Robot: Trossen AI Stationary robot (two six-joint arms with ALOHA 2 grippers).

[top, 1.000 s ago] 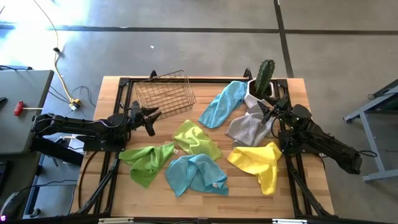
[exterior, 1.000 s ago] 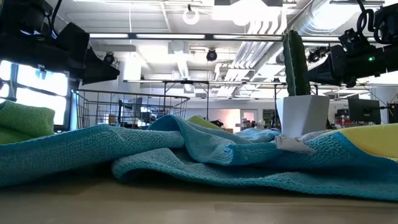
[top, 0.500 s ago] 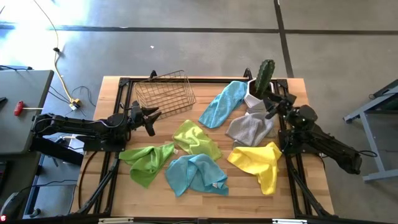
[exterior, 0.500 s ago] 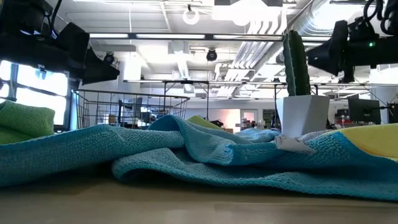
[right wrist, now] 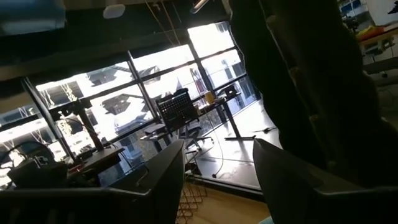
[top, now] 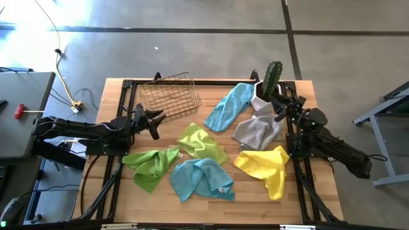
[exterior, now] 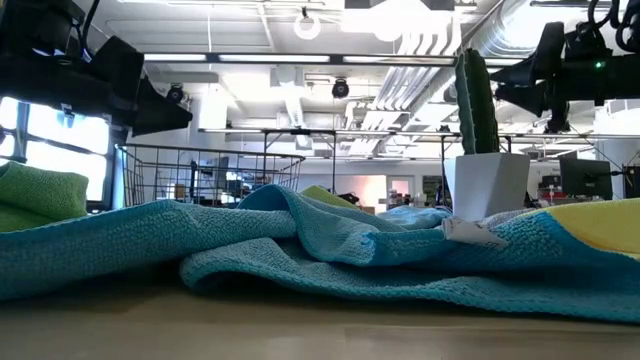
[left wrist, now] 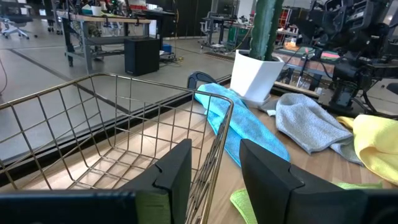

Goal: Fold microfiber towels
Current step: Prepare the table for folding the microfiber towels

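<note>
Six towels lie crumpled on the wooden table: a light blue one [top: 227, 106] at the far middle, a grey one [top: 255, 131] beside it, a lime green one [top: 201, 142] in the middle, and along the near side a second lime green one [top: 152, 166], a second light blue one [top: 200, 178] and a yellow one [top: 265, 166]. My left gripper [top: 156, 121] is open and empty beside the wire basket [top: 170, 96], as the left wrist view [left wrist: 214, 180] shows. My right gripper [top: 279, 106] is open and empty above the grey towel's far edge, next to the potted cactus [top: 271, 80].
The wire basket stands at the far left, with its rim just ahead of my left fingers [left wrist: 224, 124]. The cactus in its white pot [exterior: 487, 180] stands at the far right corner, close to my right gripper [exterior: 512, 92]. Black frame rails run along the table's edges [top: 121, 112].
My right gripper has gone a little up and turned, staying beside the potted cactus. The towels lie as before.
</note>
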